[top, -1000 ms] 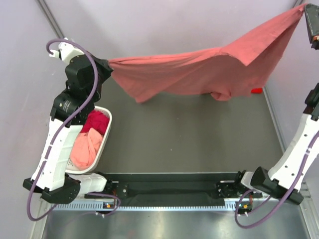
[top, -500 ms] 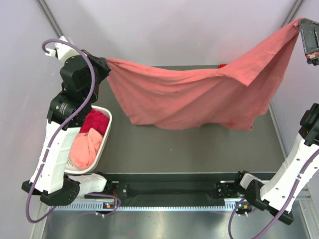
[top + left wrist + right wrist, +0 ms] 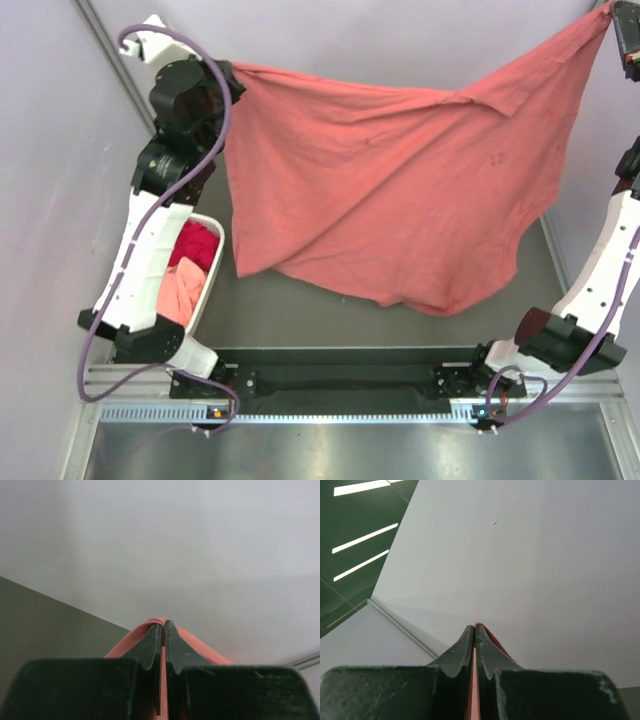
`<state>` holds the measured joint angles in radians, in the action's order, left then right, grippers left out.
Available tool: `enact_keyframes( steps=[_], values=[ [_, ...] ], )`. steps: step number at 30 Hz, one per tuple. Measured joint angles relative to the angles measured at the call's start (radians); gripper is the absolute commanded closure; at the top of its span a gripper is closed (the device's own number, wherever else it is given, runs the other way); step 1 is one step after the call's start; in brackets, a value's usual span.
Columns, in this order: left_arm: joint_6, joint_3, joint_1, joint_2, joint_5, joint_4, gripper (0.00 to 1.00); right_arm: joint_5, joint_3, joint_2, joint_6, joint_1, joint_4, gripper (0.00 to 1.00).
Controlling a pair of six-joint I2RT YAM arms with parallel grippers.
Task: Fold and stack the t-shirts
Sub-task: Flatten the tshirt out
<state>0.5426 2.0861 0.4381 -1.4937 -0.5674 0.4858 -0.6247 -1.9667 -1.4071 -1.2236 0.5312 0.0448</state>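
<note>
Lifted higher, soft salmon t-shirt (image 3: pixel 380 190) hangs spread; left gripper (image 3: pixel 163 626), right gripper (image 3: pixel 474 628) clamp corners.

Robot test cell, lab-type setting, not a home.
- Plain pale walls (image 3: pixel 400 40) box in a dark matte table (image 3: pixel 330 315) at the left, right and top of the frame. They are bare, with metal corner strips.
- Across the bottom of the frame, a black mounting bar (image 3: pixel 340 378) sits on a slotted aluminium rail (image 3: pixel 340 412).
- A left arm (image 3: pixel 150 250) and a right arm (image 3: pixel 612 255) are bolted there, trailing exposed purple cable (image 3: pixel 84 360).
- Only household items: a salmon t-shirt (image 3: pixel 400 190) hung across the upper frame, and a white basket (image 3: pixel 214 262) of clothes at the left.
</note>
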Motion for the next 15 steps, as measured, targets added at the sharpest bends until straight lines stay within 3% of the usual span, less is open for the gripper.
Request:
enact_keyframes(
  steps=[8, 15],
  values=[
    [-0.01, 0.009, 0.0, -0.066, 0.053, 0.008, 1.0, -0.004, -0.02, -0.046, -0.006, 0.0, -0.002, 1.0],
    [-0.01, -0.065, -0.001, 0.049, 0.079, 0.01, 1.0, -0.018, -0.019, 0.084, 0.054, 0.0, -0.062, 1.0]
  ],
)
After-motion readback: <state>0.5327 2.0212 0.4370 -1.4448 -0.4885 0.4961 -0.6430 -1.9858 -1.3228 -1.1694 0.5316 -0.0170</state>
